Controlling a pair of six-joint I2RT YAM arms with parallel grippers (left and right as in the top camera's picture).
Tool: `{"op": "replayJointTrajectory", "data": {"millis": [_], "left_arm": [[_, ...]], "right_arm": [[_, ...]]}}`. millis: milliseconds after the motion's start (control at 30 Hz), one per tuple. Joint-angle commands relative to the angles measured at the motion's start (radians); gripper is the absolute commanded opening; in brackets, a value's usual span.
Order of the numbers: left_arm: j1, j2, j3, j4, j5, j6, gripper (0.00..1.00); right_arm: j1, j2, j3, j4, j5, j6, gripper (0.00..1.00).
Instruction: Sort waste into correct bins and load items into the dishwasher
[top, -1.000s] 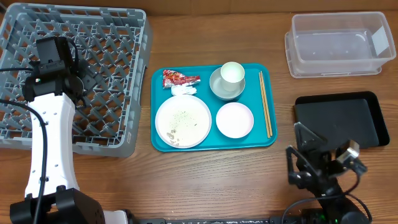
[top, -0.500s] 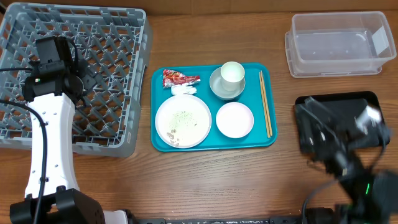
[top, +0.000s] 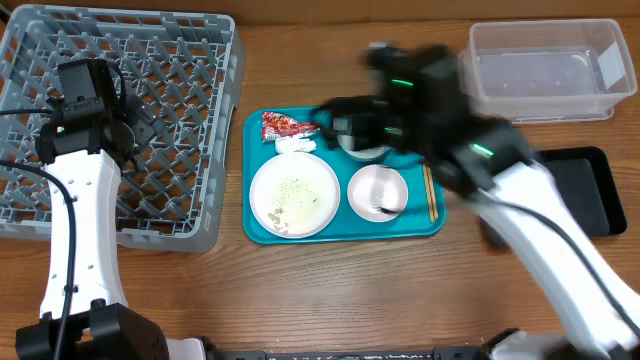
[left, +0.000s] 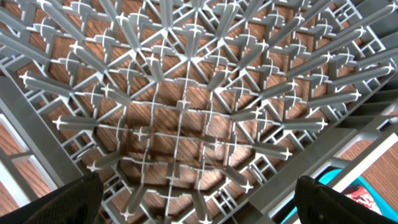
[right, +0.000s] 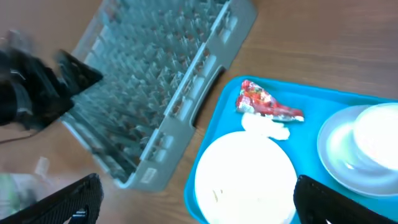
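Near edge of the wooden table (top: 330, 290) is lying bare in front of the teal tray (top: 340, 236). Open room is also showing in the strip between tray and dish rack (top: 225, 130). The right arm (top: 540, 215) is crossing from lower right over the tray's right side. It is blurred, covering part of the black bin (top: 590, 190) and passing over the chopsticks (top: 433, 208).

Nearest on the tray, the plate (top: 295, 195) is carrying pale crumbs (top: 288, 208), and the white bowl (top: 377, 192) is sitting just beside it on the right. Behind them the tissue (top: 295, 146) is touching the red wrapper (top: 285, 125), and the greyish bowl (right: 339, 149) is holding the cup (right: 379, 134).

Over the tray's far half the right gripper (right: 199, 205) is hanging with fingers spread wide, gripping nothing. Its wrist view is showing wrapper and tissue ahead, the plate below, and bowl and cup at the right edge. Cannot tell through the blur if it is touching anything.

Over the rack's lattice floor the left gripper (left: 199, 202) is hovering, fingers wide apart, gripping nothing.

Far right, the clear tub (top: 545, 70) is sitting well apart from the tray, beyond the black bin.
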Motion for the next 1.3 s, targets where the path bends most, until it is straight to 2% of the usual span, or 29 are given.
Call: {"op": "replayJointTrajectory", "data": {"millis": [0,100,300,333,433,467,933,1267], "left_arm": [[0.000,-0.026,0.017,0.002,-0.002,-0.010,1.00],[0.000,-0.026,0.017,0.002,-0.002,-0.010,1.00],[0.000,-0.026,0.017,0.002,-0.002,-0.010,1.00],[0.000,-0.026,0.017,0.002,-0.002,-0.009,1.00],[0.000,-0.026,0.017,0.002,-0.002,-0.010,1.00],[0.000,-0.026,0.017,0.001,-0.002,-0.009,1.00],[0.000,-0.026,0.017,0.002,-0.002,-0.009,1.00],[0.000,-0.026,0.017,0.002,-0.002,-0.010,1.00]], "right_arm": [[0.058,0.175,0.200,-0.068,0.136,-0.075,1.00],[0.083,0.301,0.269,-0.037,0.134,-0.072,1.00],[0.087,0.422,0.266,0.058,0.097,-0.059,1.00],[0.087,0.442,0.266,0.058,0.097,-0.060,0.97],[0.087,0.499,0.265,0.041,0.105,-0.031,0.80],[0.087,0.520,0.265,0.033,0.117,-0.007,0.78],[0.089,0.671,0.258,0.033,0.316,0.148,0.78],[0.092,0.700,0.246,0.084,0.325,0.197,0.77]]}}
